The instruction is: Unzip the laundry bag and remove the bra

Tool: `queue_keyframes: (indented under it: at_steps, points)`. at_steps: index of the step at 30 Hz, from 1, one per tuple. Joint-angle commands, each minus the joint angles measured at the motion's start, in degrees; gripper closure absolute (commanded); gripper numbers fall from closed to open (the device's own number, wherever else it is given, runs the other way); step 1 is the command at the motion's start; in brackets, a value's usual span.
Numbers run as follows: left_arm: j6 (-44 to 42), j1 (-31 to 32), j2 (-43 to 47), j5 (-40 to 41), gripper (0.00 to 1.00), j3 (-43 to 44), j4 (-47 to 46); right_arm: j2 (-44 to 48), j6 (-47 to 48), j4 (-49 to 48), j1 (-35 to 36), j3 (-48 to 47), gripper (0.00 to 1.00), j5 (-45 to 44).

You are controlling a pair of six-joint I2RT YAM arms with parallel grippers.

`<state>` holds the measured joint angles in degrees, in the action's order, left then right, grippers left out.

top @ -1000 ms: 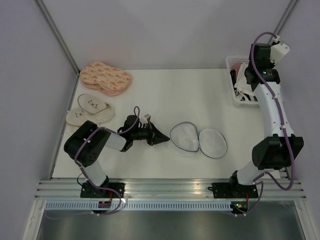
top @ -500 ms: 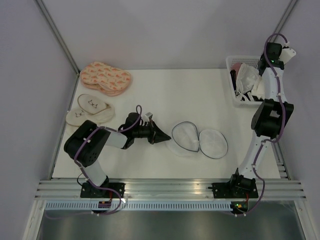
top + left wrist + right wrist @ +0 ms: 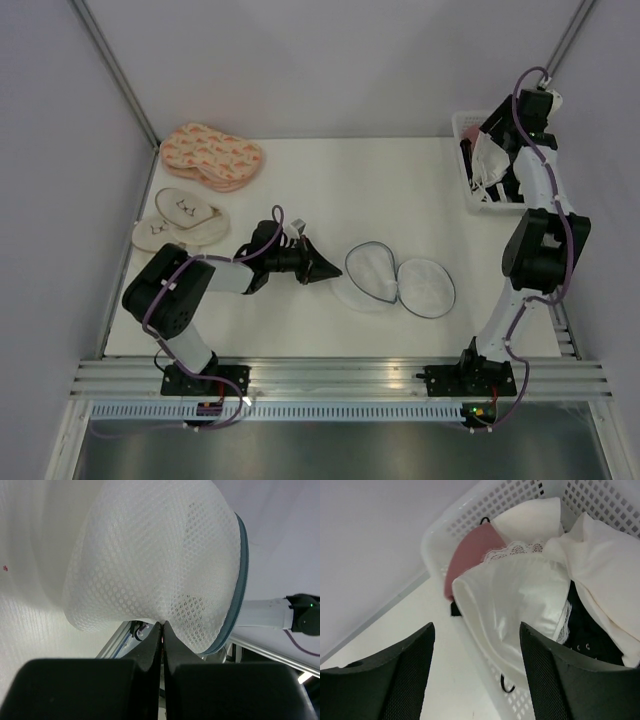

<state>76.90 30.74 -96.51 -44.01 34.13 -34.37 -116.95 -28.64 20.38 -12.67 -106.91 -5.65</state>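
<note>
Left tool held low above tabletop, fingers pressing together, clamping mesh edge of laundry bag. Bag sitting mid-tabletop, unzipped, two round halves lying side by side. Right tool hovering with fingers apart over white basket at far right. Bra lying inside basket.

**Laundry bag unzipped, bra outside it.**
The white see-through mesh bag lies spread open in two round halves side by side at mid-table, a dark zip line rimming each. The cream-white padded bra rests in the lattice basket, both cups inside its walls, well apart from the bag.
</note>
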Motion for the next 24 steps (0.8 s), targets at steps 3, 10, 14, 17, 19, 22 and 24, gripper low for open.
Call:
queue_keyframes:
  at_steps: [3,10,14,17,19,22,24]
  points:
    - [-3.51,0.19,2.46,2.34,0.98,-1.34,-0.87,18.21,2.01,-1.85,1.15,6.7,0.26,0.38]
    - [-3.87,0.2,4.57,4.98,0.98,-3.89,-2.19,37.3,3.25,12.28,18.17,23.31,0.26,-12.97]
    - [-3.95,0.28,7.29,6.21,0.98,-6.43,-1.93,47.04,-5.69,18.45,24.61,38.22,0.27,-16.66]
    - [-4.21,0.37,13.0,9.98,0.98,-9.85,-0.44,50.32,-7.56,21.09,26.9,46.41,0.27,-19.21]
    - [-4.74,0.28,17.03,14.01,0.98,-11.53,2.19,52.25,-8.54,21.89,27.26,49.42,0.27,-20.89]
    - [-6.24,0.37,26.09,19.11,0.98,-13.47,8.95,53.13,-8.97,23.13,27.26,52.15,0.27,-18.02]
    - [-7.56,0.37,31.81,21.06,0.98,-13.21,14.05,53.92,-9.93,22.43,27.26,54.43,0.27,-15.81]
